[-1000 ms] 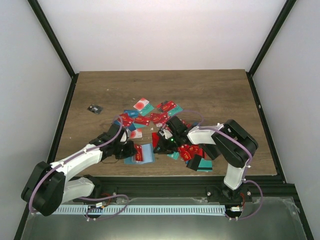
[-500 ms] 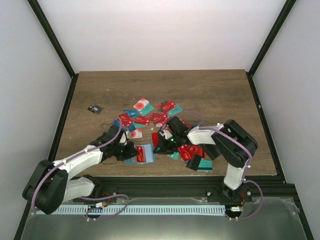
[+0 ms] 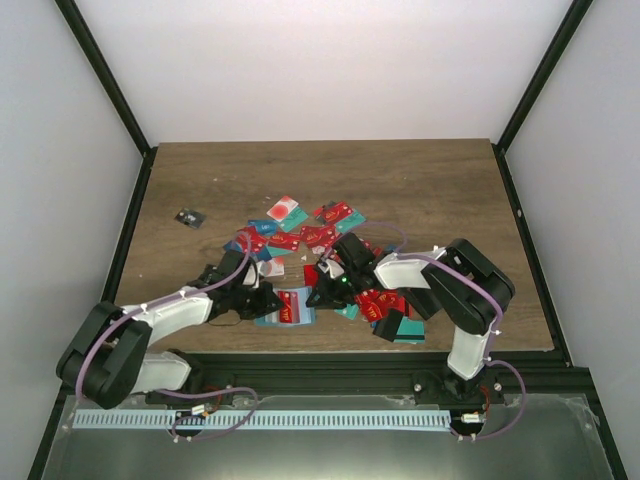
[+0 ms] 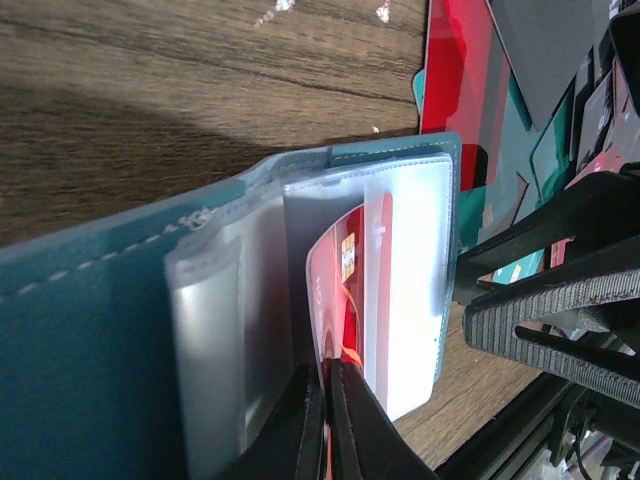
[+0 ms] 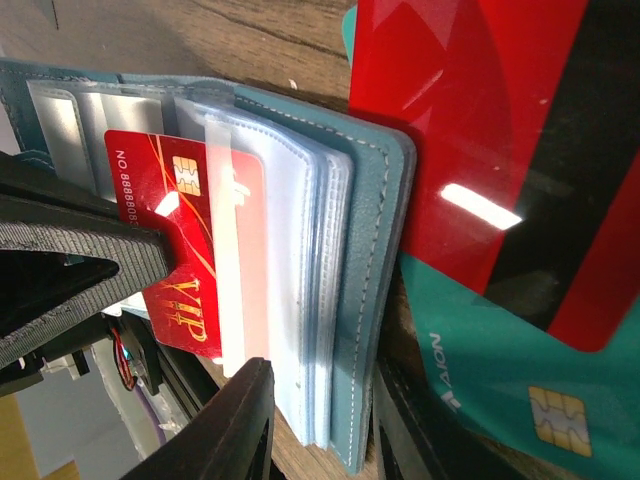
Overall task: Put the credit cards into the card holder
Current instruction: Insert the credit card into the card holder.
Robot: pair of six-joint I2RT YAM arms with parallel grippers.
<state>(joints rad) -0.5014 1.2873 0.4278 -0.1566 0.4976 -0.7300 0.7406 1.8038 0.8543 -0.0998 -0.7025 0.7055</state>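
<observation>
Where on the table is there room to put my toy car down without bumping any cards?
The wide bare strip of table between the credit cards and the back wall is free, right corner included. The left side is free too, apart from a small black thing. The near middle, around the card holder, is crowded.

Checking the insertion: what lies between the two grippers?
The open card holder, with a red card half inside a clear pocket. The left gripper pinches the card; the right gripper clamps the holder's edge. The right wrist view shows it.
</observation>
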